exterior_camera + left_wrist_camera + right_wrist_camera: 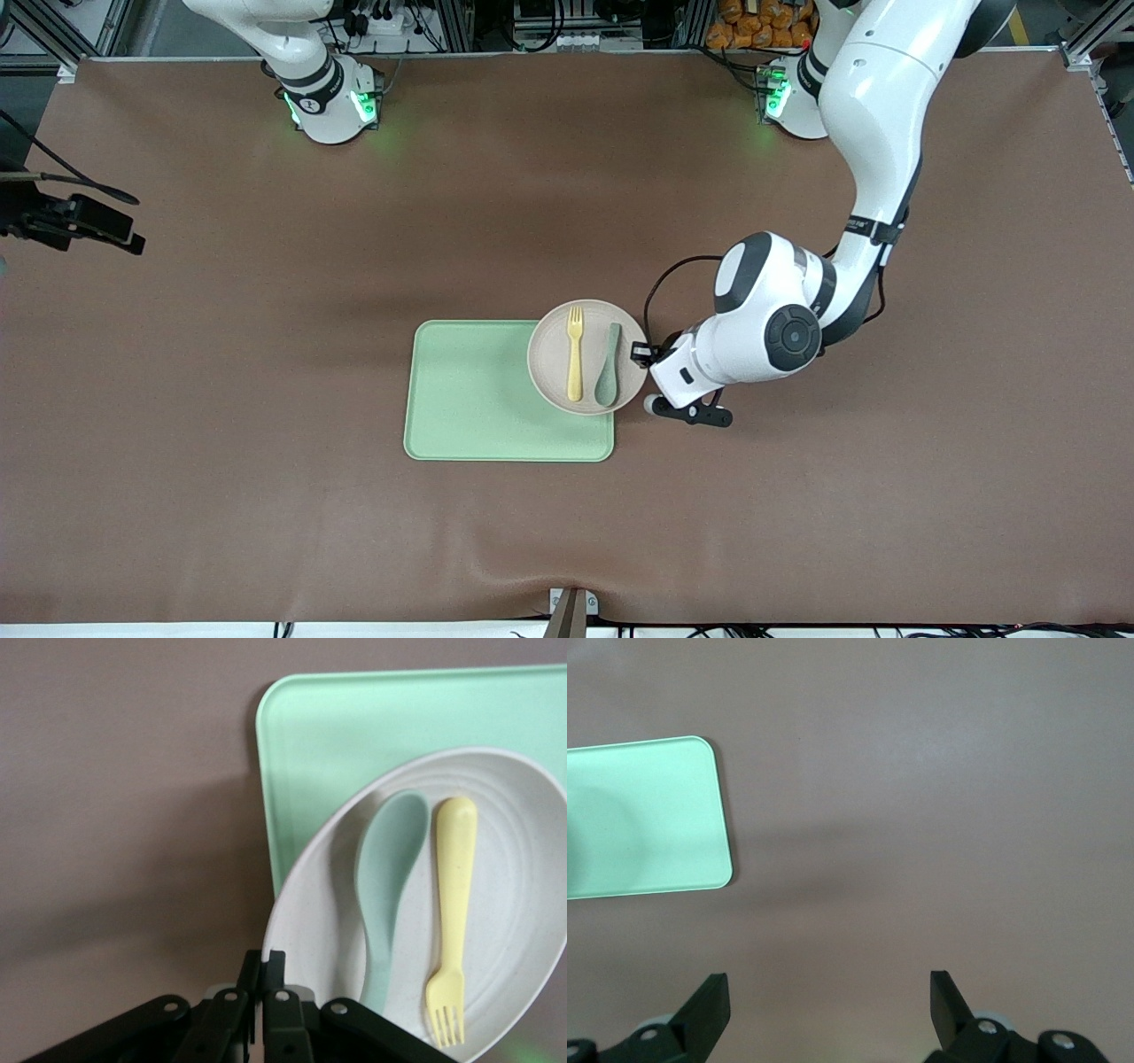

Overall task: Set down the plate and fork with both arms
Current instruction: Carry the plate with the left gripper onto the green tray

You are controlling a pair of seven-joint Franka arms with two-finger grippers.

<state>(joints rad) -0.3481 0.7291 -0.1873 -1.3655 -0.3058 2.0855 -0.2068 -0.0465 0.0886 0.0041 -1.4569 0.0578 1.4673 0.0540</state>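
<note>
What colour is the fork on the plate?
The fork is pale yellow. It shows best in the left wrist view, lying on the plate.

tray (pixel 647 819) cut by right wrist view edge, plate (pixel 523 904) rim cropped in left wrist view

Left pincer (pixel 263 970) clamped shut, arm reaching low; right pincer (pixel 830 1005) spread wide, waiting.

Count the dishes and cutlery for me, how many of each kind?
Plate: 1
Tray: 1
Fork: 1
Spoon: 1
Total: 4
</note>
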